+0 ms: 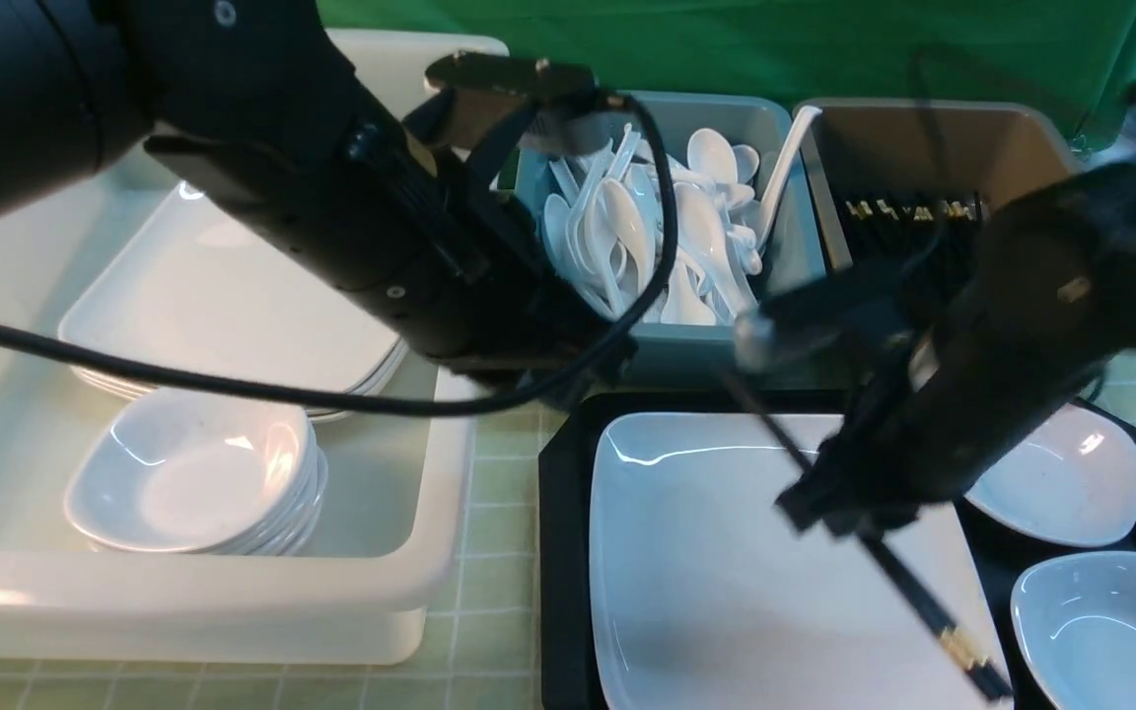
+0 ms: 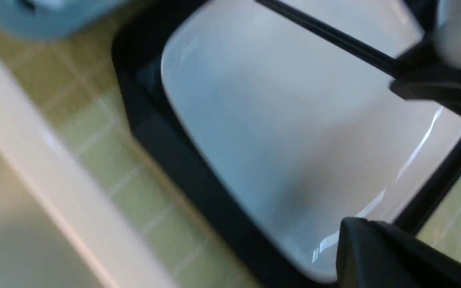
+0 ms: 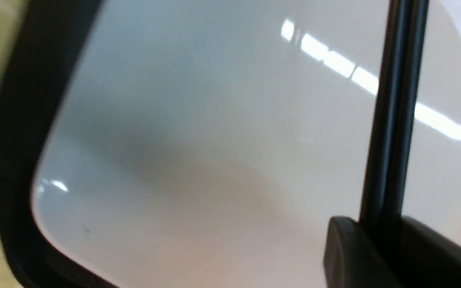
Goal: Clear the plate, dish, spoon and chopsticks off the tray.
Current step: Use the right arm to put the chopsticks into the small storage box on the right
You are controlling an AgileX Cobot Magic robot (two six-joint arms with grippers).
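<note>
The black tray [image 1: 558,552] carries the large white plate [image 1: 716,582] and two small white dishes [image 1: 1061,473] [image 1: 1110,631]. My right gripper [image 1: 844,513] is shut on the black chopsticks [image 1: 923,602] and holds them slanted above the plate, gold-banded ends toward me. The right wrist view shows the pair [image 3: 390,120] clamped over the plate [image 3: 214,140]. My left gripper [image 1: 538,370] is at the tray's far left corner. Both fingers show [image 2: 382,256], shut together, over the plate's edge [image 2: 274,120]. No spoon shows on the tray.
A cream tub [image 1: 410,592] on the left holds stacked plates [image 1: 233,296] and stacked dishes [image 1: 193,473]. Behind the tray, a teal tub [image 1: 795,256] holds several white spoons [image 1: 667,237]. A brown-grey tub [image 1: 923,138] holds black chopsticks [image 1: 913,212].
</note>
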